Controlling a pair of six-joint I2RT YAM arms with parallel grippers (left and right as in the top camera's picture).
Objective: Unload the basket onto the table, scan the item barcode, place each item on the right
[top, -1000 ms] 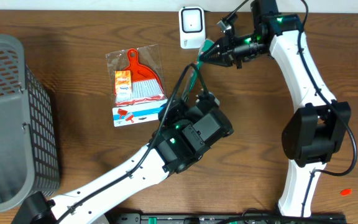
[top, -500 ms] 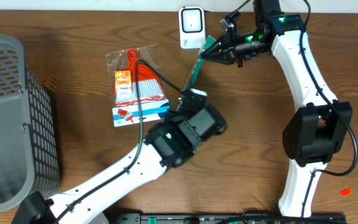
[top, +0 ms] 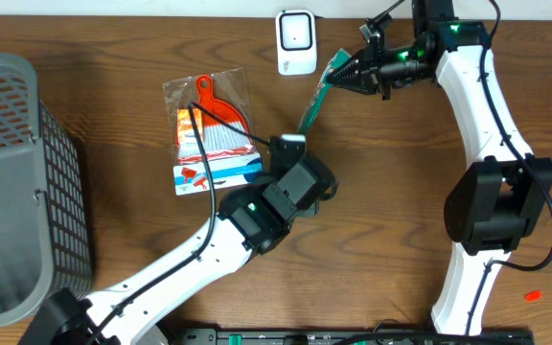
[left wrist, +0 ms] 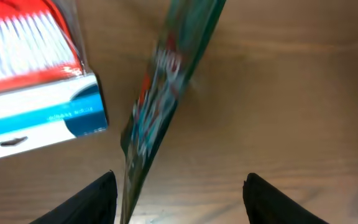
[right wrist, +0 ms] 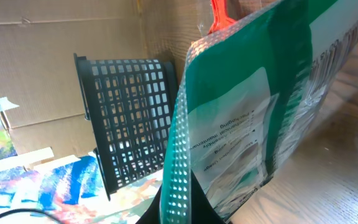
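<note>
1. Green packet [top: 315,98]: upper centre of the overhead view, hanging aslant above the table just below and to the right of the white scanner [top: 296,42]. It is probably lifted so that a printed face can be turned toward the scanner's window.
2. Right gripper [top: 345,71]: jaws closed on the packet's upper end. Pinching at an edge leaves both faces uncovered. In the right wrist view the barcode [right wrist: 337,53] shows at the upper right of the frame, on the face turned to that camera.
3. Left gripper [left wrist: 179,196]: jaws wide and gripping nothing, with one of its fingers [left wrist: 92,199] in each lower corner of the left wrist view. The packet's lower end lies between them, nearer the left-hand one. The blur hides whether it touches. The right arm alone carries the packet.
4. Brush-and-dustpan pack [top: 212,134]: flat on the table, left of centre and apart from the packet.
5. Basket [top: 27,182]: at the left edge, well away from the scanner, and probably the bin for scanned goods.
</note>
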